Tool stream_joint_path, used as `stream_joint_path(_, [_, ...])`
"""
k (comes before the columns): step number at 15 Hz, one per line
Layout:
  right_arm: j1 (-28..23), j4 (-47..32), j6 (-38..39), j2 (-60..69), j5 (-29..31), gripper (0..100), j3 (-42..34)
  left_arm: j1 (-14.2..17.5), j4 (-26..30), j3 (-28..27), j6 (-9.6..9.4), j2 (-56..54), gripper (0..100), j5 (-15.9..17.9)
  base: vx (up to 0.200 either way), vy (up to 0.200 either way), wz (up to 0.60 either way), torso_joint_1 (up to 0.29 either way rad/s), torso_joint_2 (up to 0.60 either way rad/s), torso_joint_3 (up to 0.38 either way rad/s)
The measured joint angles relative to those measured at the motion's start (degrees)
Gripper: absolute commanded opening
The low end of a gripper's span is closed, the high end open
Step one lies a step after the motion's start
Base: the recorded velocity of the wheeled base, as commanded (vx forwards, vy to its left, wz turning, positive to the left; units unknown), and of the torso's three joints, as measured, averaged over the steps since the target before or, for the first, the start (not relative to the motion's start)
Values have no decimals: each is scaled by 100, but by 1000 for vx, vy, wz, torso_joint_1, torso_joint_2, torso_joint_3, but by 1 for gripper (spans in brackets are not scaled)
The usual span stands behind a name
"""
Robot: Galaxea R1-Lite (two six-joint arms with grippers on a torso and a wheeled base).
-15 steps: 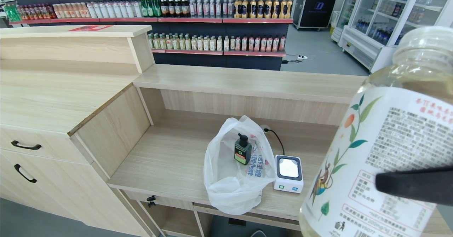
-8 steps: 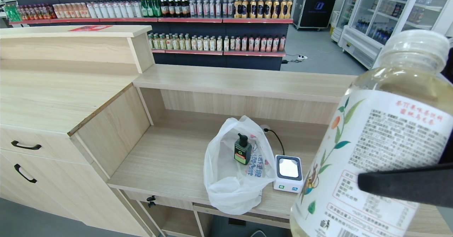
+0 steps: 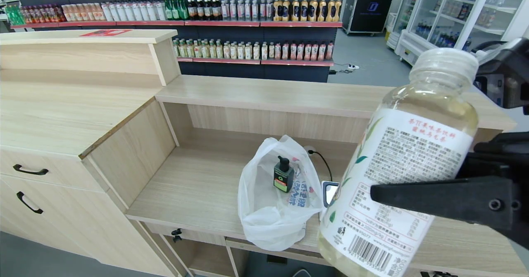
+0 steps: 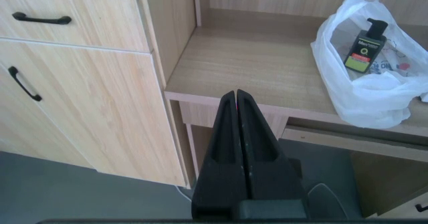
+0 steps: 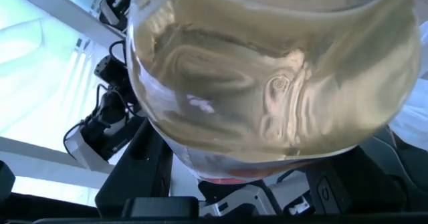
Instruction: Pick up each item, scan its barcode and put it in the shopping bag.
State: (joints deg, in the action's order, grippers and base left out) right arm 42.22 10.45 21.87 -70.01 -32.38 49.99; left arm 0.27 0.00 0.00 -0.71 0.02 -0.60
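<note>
The bottle in right pincer farther left, lower, partly before the scanner.

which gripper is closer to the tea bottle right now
Right. The right gripper is clamped around the tea bottle, holding it raised. The left gripper sits shut, high in front of the counter edge, well clear of the bottle.

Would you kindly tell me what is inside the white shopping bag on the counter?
Inside the shopping bag sits one dark pump bottle with a green label. The bag's crumpled folds cover its bottom, so anything lower cannot be seen.
</note>
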Motion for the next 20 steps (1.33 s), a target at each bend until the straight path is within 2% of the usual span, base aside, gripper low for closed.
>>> stream_joint_path(3, [-5,116,-26,-127,33,0,-20,-2,0,0,2,0,0,2,0,0,0,0,0,0])
stream_joint_path(6, [11,315,-197,-297,336,0,-20,-5,0,0,2,0,0,0,0,0,0,0,0,0])
stream_joint_path(17, [117,395,-417,-394,349,0,-46,0,0,0,2,0,0,0,0,0,0,0,0,0])
stream_joint_path(20, [-245,372,-703,-195,347,0,-60,-2,0,0,0,0,0,0,0,0,0,0,0,0])
